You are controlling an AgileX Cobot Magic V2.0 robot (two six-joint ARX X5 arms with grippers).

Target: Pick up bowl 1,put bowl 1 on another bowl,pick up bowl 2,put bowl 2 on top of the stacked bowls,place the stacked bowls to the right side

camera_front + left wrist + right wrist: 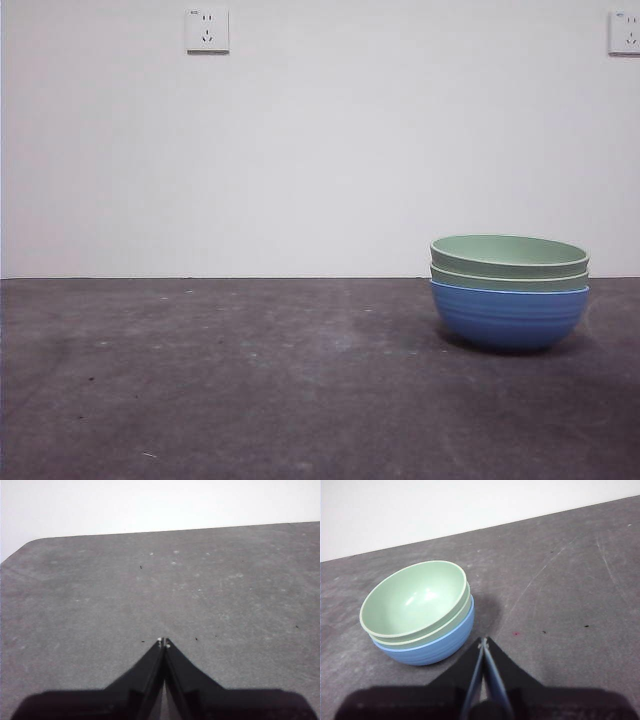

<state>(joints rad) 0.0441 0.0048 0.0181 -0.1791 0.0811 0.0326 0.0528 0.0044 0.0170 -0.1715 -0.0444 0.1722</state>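
Bowls sit nested as one stack [509, 290] on the table [250, 380], toward the right of the front view: blue bowl [509, 318] lowest, sage bowl [509, 279] in it, mint bowl [509, 255] on top. Right gripper [483, 642] hangs just beside the stack, jaws closed on nothing, clearly the nearer arm. Left gripper [163, 642] is closed too, over bare table. Stacking looks done; the placement probably is too.

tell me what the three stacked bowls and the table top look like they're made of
The mint-green bowl, the sage-green bowl under it and the blue bowl at the bottom look like moulded plastic or a similar composite: opaque even colour, faint ridges, soft satin sheen inside. The table looks like a matte dark grey mat or board, scuffed and speckled; which one is unclear.
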